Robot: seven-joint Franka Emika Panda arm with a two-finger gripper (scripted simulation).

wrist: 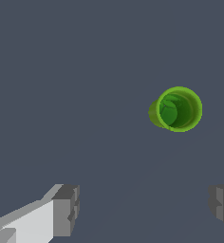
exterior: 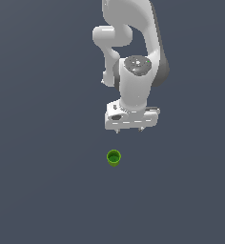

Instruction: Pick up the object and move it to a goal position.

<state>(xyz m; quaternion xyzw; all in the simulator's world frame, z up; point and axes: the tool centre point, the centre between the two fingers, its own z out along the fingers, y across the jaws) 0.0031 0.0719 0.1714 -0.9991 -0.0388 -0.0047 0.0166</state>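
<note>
**Inspector A:** Where did the exterior view sit?

**Inspector B:** High above, facing almost straight down on the arm and the grey tabletop, from fairly far off.

**Inspector A:** And the wrist view?

**Inspector B:** Much nearer, facing down past its own jaws, whose fingertips edged the picture. Both views shared the green cup and the tabletop around it.

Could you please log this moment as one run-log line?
phase: approach | tool: open, empty | green cup: upright on floor, apart from tool | grasp: not yet

Bare simulator scene: featureless dark grey-blue ground.
</note>
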